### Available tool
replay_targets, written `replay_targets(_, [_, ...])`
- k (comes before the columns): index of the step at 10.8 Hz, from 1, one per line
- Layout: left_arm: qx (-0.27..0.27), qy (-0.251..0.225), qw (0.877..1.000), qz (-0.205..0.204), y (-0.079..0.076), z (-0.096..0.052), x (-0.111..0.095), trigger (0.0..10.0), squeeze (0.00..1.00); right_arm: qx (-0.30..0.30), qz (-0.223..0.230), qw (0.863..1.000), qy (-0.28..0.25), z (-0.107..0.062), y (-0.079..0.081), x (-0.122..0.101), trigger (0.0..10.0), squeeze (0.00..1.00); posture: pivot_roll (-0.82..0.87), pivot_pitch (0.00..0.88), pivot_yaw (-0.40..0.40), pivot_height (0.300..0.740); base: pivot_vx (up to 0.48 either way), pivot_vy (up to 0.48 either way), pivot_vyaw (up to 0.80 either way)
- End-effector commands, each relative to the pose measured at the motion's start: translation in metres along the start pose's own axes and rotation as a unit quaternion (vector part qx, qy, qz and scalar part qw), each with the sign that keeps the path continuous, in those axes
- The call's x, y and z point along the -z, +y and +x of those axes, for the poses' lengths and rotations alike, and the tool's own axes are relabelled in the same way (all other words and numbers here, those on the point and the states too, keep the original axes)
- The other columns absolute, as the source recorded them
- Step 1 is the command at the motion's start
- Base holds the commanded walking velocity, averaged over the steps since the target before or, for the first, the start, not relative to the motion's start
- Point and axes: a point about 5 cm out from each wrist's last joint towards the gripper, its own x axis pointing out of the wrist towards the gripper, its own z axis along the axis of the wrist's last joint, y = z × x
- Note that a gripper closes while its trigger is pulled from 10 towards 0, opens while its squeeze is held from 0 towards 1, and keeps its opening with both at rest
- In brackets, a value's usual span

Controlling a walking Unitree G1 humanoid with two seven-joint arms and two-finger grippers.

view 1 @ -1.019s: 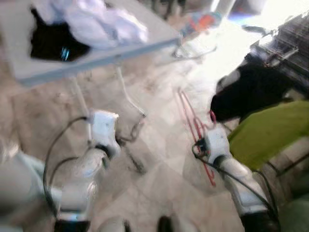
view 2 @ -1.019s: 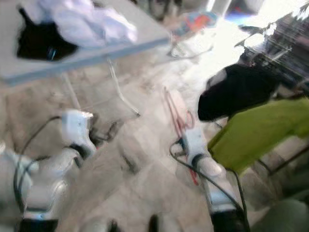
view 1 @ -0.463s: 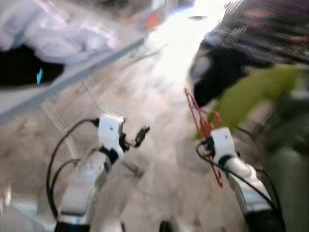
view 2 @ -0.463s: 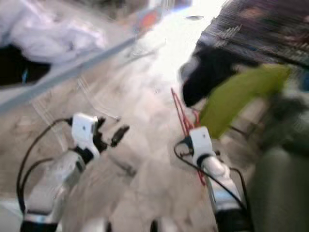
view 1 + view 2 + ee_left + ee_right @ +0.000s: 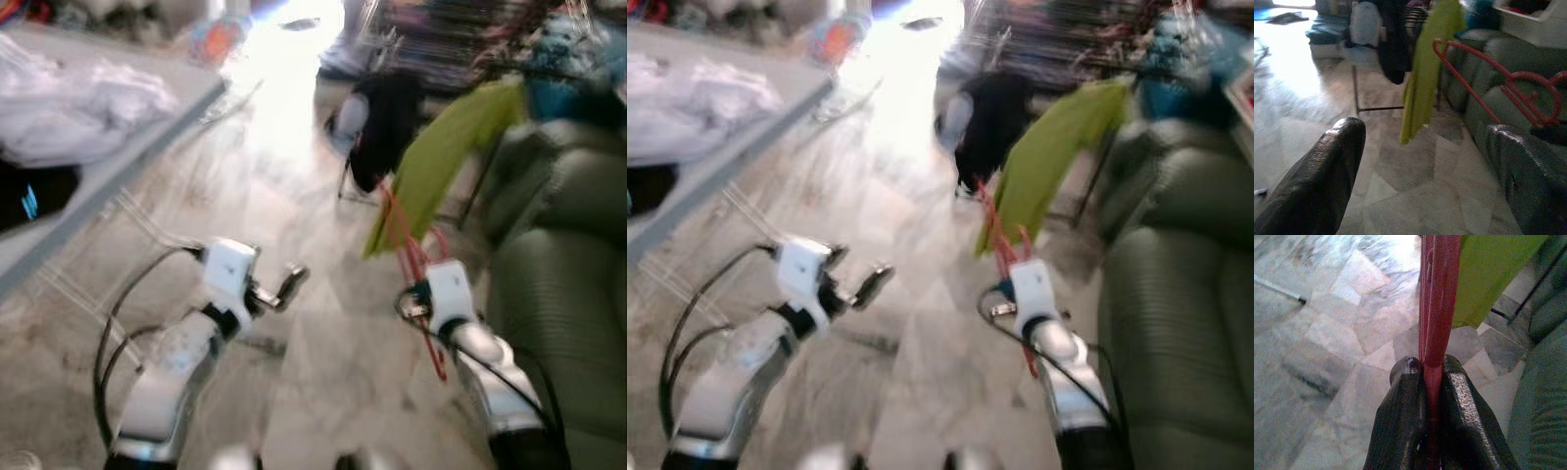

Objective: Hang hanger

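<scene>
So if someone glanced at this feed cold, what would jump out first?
The red hanger, clamped edge-on in the right pincer and held out over the tiled floor. Just beyond it a lime-green garment hangs beside a black one, with a dark green sofa on the right.

Both head views are smeared by motion blur. Strong daylight from the far side burns the pale stone-tiled floor [image 5: 284, 88] to white glare. The wrist views are dimmer yet sharper, their near black claw fingers [image 5: 1317, 186] soft.
</scene>
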Motion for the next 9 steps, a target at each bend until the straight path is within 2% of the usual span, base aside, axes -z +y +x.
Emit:
replay_targets(1, [0.003, 0.008, 1.0, 0.017, 0.002, -0.001, 0.002, 10.0, 0.0, 0.005, 0.009, 1.0, -0.02, 0.004, 0.004, -0.009, 10.0, 0.0, 0.02, 0.048, 0.019, 0.74, 0.0, 0.0, 0.0])
replay_targets(3, [0.026, 0.006, 0.999, 0.019, 0.0, 0.0, 0.0, 10.0, 0.0, 0.036, 0.047, 0.998, -0.027, 0.004, 0.009, -0.006, 10.0, 0.0, 0.02, 0.033, 0.065, 0.74, 0.0, 0.0, 0.0])
replay_targets(5, [0.031, -0.002, 0.999, 0.02, 0.006, 0.005, -0.004, 10.0, 0.0, 0.052, 0.056, 0.997, -0.02, 0.0, 0.015, 0.0, 10.0, 0.0, 0.0, 0.04, 0.051, 0.74, 0.0, 0.0, -0.27])
replay_targets(7, [0.036, -0.013, 0.999, 0.017, 0.006, 0.011, -0.007, 10.0, 0.0, 0.066, 0.051, 0.996, -0.019, -0.002, 0.009, -0.001, 10.0, 0.0, -0.01, 0.043, 0.018, 0.74, 0.394, 0.0, 0.0])
replay_targets(9, [0.037, -0.015, 0.999, 0.012, 0.003, 0.008, -0.004, 10.0, 0.0, 0.095, 0.042, 0.994, -0.027, 0.002, -0.004, -0.01, 10.0, 0.0, -0.02, 0.049, 0.006, 0.74, 0.472, 0.0, -0.8])
